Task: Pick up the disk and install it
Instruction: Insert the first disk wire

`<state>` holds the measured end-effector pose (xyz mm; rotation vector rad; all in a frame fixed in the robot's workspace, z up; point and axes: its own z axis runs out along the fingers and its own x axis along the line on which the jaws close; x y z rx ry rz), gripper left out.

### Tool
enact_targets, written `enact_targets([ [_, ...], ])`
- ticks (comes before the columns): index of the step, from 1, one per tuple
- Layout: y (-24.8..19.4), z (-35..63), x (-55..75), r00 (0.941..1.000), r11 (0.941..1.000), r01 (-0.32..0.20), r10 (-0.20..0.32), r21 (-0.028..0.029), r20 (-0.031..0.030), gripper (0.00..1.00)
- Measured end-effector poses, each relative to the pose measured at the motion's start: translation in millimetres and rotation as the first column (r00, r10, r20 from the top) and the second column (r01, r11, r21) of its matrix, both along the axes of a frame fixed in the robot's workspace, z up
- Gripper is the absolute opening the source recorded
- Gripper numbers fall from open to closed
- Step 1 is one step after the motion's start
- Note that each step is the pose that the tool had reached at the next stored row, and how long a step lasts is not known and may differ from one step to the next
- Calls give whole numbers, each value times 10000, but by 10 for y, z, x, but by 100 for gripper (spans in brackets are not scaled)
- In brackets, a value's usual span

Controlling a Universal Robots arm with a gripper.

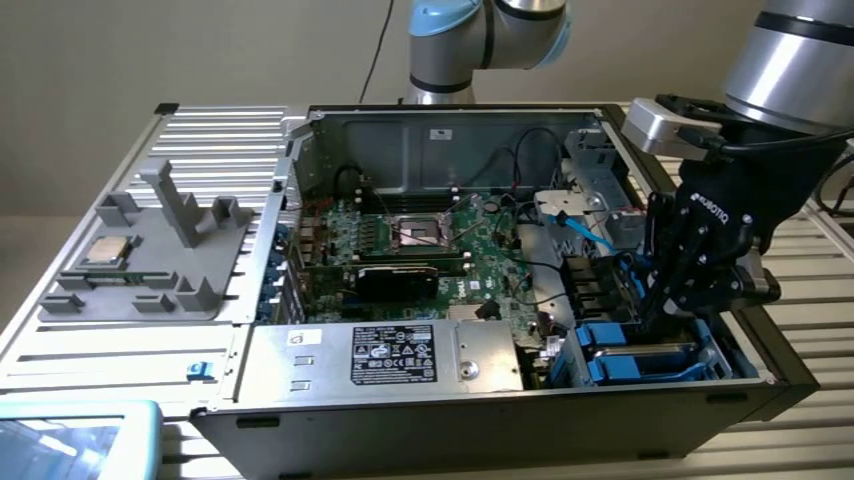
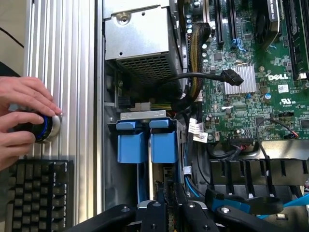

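In the exterior view, an open computer case (image 1: 467,432) lies on a slatted metal table (image 1: 120,352). On the exterior view's left, a grey tray (image 1: 140,292) sits on the table beside the case and holds a small square chip (image 1: 107,252) near its outer edge. Inside the case a green circuit board (image 1: 470,262) covers the floor, and a silver box with a black label (image 1: 387,355) lies against the near wall. The robot's hand (image 1: 657,322) is lowered into the drive bay (image 1: 641,368) in the near corner on the exterior view's right, with its black fingers down among the blue brackets there.

In the wrist view, the drive bay holds two blue-framed units standing on edge, side by side with a narrow gap between them. The disk (image 2: 164,145) is the one nearer the circuit board, in line with the hand and already down in its slot. The hand's fingers stand close together, clamped on the disk's thin upper edge. Black cables (image 2: 193,77) run from the silver box across to the circuit board, passing just beside the bay. Outside the case, a person's fingers (image 2: 29,94) rest on a round knob with a blue ring (image 2: 47,128) on the table, and a black keyboard (image 2: 38,193) lies just beside it.
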<state>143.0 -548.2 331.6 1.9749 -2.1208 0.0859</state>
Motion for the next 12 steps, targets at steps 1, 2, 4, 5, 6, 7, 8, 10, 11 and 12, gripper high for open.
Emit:
enact_targets([
  [1, 0, 0, 0, 10000, 10000, 1, -1, 0, 0, 17],
  [2, 0, 0, 0, 10000, 10000, 1, -1, -1, 0, 17],
  [4, 1, -1, 0, 10000, 10000, 3, -3, -2, 0, 17],
  [5, 1, -3, 1, 10000, 10000, 3, -3, -4, 0, 17],
  [6, 1, -7, 1, 10000, 10000, 3, -3, -1, 0, 17],
  [7, 1, -11, 0, 10000, 10000, 3, -3, 0, 0, 17],
  [8, 1, -13, 1, 10000, 10000, 3, -3, -1, 0, 17],
  [10, 0, -15, 1, 10000, 10000, 3, -3, -3, 0, 17],
  [11, 0, -17, 0, 10000, 10000, 3, -3, -1, 0, 17],
  [12, 1, -21, 1, 10000, 10000, 3, -3, 4, 0, 17],
])
